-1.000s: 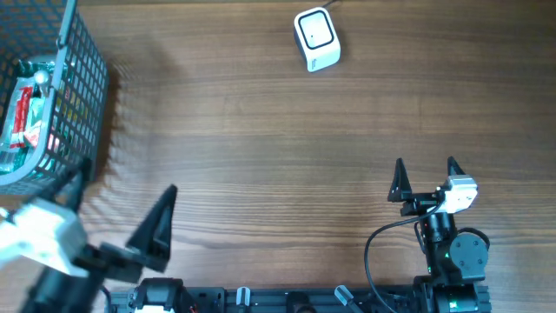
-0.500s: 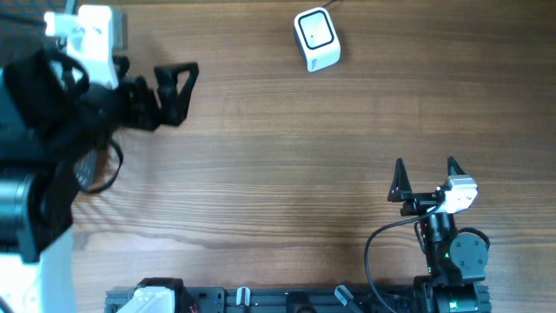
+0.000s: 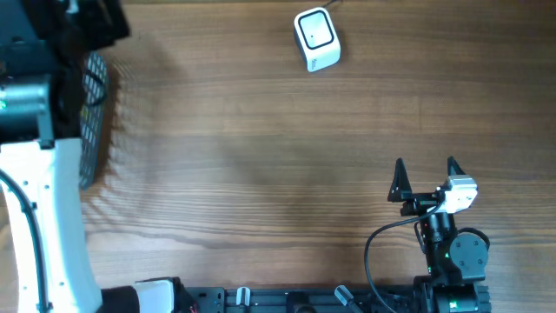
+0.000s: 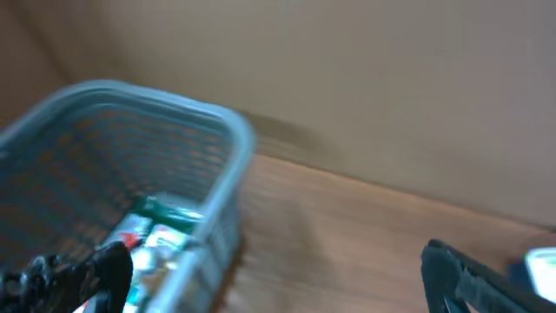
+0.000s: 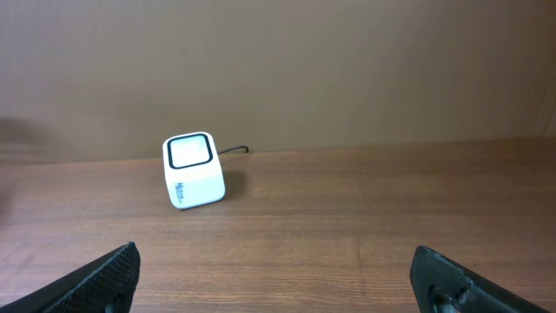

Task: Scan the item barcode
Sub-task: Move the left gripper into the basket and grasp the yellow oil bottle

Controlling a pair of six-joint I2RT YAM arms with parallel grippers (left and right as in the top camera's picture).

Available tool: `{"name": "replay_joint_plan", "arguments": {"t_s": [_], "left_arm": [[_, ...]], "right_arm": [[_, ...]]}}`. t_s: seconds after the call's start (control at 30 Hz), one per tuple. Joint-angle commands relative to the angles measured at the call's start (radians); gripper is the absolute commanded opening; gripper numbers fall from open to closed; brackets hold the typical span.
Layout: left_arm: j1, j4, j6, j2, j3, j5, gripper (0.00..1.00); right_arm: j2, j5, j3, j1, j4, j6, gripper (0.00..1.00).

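Item: pkgs point(image 4: 161, 228) w/ green, red & white print are seen lying at the bottom of the basket point(image 4: 234, 143). View is blurred, so no barcode can be made out, and which pkg is the task's can't be told.
Basket: grey mesh w/ rounded rim, set at the far-left corner of the tabletop point(image 3: 261, 174). In overhead only a strip of its mesh wall point(image 3: 94, 113) is shown; the rest is covered by the L arm point(image 3: 43, 226).
L gripper point(image 4: 276, 261): jaws are spread as wide as they go and nothing is held. In the wrist view one finger is seen over the basket's inside near the pkgs, the other over bare wood to the right of the basket. Contact w/ the pkgs can't be told from the blur. In overhead the gripper itself can't be picked out.
L arm: white link is laid along the left edge, w/ black parts bunched over the far-left corner.
Scanner point(image 3: 316, 38): small white box w/ a dark-framed window on top, stood at the far-centre of the tabletop, well apart from the basket. Its window is also seen from the R wrist point(image 5: 194, 170), w/ a thin cable point(image 5: 234, 150) run off behind it.
R gripper point(image 3: 426, 165): jaws are fully parted and empty point(image 5: 274, 256). It is parked near the front-right edge, pointed toward the scanner, well apart from it and from the basket.
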Motion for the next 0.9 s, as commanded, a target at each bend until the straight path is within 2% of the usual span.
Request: {"name": "replay_joint_plan", "arguments": {"t_s": [0.0,0.13,0.37,0.53,0.67,0.77,0.87], "left_arm": [[0.123,0.03,-0.006,0.021,0.015,-0.05,1.0],[0.256,0.037,-0.006,0.063,0.015,-0.036,1.0],[0.415,0.041,0.003,0.178,0.015,0.132,1.0],[0.466,0.044,0.19,0.291,0.014,0.296,1.0],[0.497,0.055,0.217,0.357,0.014,0.37,1.0],[0.518,0.04,0.27,0.396,0.014,0.469,0.92],[0.528,0.005,0.303,0.44,0.002,0.47,0.91]], "right_arm": [[0.0,0.013,-0.001,-0.006,0.002,0.006,1.0],[0.0,0.013,-0.001,-0.006,0.002,0.006,1.0],[0.0,0.013,-0.001,-0.006,0.002,0.006,1.0],[0.0,0.013,-0.001,-0.006,0.002,0.006,1.0],[0.0,0.013,-0.001,-0.006,0.003,0.006,1.0],[0.0,0.013,-0.001,-0.006,0.002,0.006,1.0],[0.0,0.013,-0.001,-0.006,0.002,0.006,1.0]]}}
